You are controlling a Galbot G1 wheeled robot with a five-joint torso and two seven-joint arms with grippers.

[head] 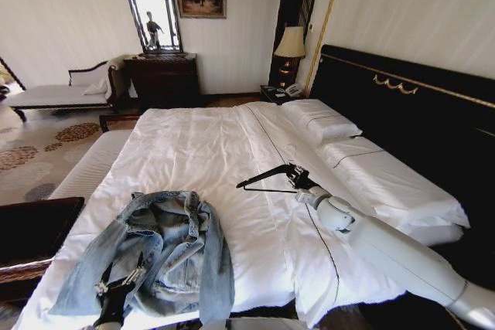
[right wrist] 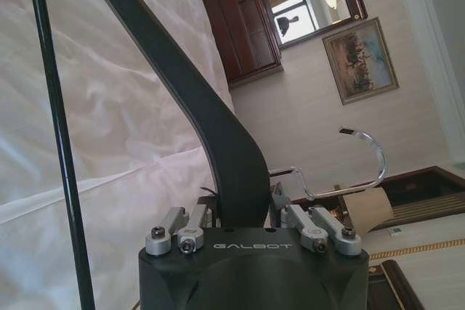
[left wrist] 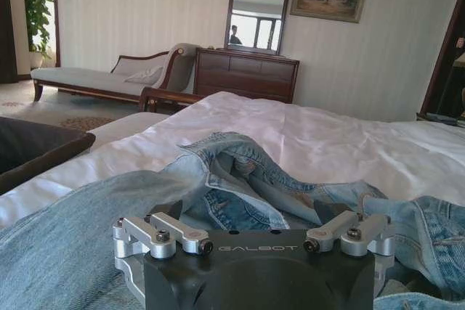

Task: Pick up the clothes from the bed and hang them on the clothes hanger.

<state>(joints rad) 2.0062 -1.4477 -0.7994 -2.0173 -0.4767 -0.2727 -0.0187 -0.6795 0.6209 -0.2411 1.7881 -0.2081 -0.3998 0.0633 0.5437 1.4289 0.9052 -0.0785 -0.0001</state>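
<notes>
Denim jacket [head: 158, 249] is heaped at lower left of the head view, on the near corner of the bed [head: 224, 152]: collar bunched up top, sleeves trailing toward the bottom edge. Left gripper [head: 116, 287] sits right over its lower part, fingers spread with nothing between them; in the left wrist view the denim [left wrist: 240, 179] rises in folds just past the gripper [left wrist: 254, 241]. My read: soft, floppy, moderately heavy for cloth, not slippery, so it'll sag and drag if pinched at a sleeve. Best hold is probably the thick collar or shoulder seam so the shoulders open. Moving right, mid-frame: right gripper [head: 303, 182] is clenched on the black clothes hanger [head: 267, 178], held above the white duvet, well apart from the jacket. Right wrist view shows the jaws on the hanger's neck [right wrist: 232, 157] just under the silver hook [right wrist: 363, 161]. Hanger looks rigid, light and smooth, and may pivot in the grasp under the jacket's load.
</notes>
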